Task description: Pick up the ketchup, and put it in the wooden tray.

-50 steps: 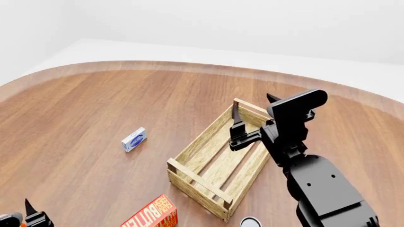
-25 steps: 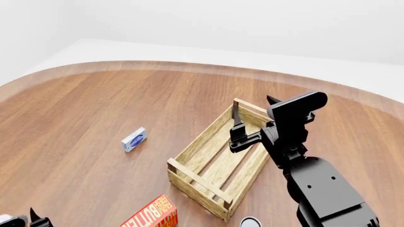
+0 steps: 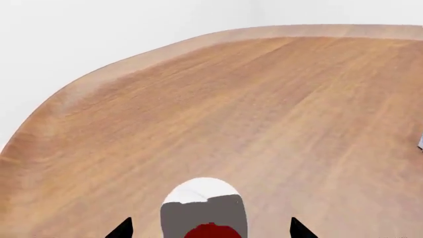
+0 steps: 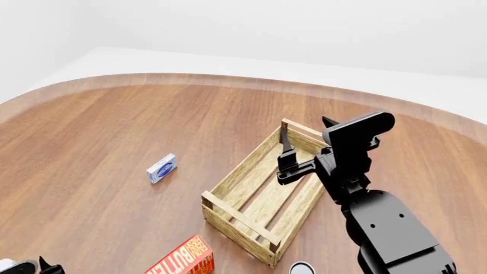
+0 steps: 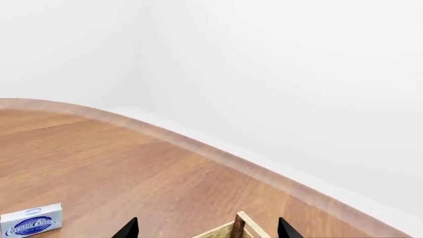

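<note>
The head camera is looking down from high over the worktop [image 4: 114,131], taking in the wooden tray [image 4: 263,194] at centre. The right wrist camera is sitting low above that tray, facing toward 11 o'clock; both views are sharing the small blue-and-white box [image 4: 161,168] [image 5: 31,221]. The left wrist camera is hovering close over the worktop's near-left corner, at 7 o'clock.

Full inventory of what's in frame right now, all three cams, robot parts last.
table: 1, brown wood, rounded edge, under everything.
wooden tray: 1, pale slatted wood, right of table centre, nothing visible inside it.
small box: 1, white and blue, flat on the table left of the tray.
butter box: 1, red with yellow letters, near edge, partly cut off.
round object: 1, dark rim, white top, near edge, cut off.
ketchup: 1, white cap, between the left fingertips, mostly hidden.
left gripper: 1, black tips wide apart.
right gripper: 1, black, open above the tray's far end.
</note>
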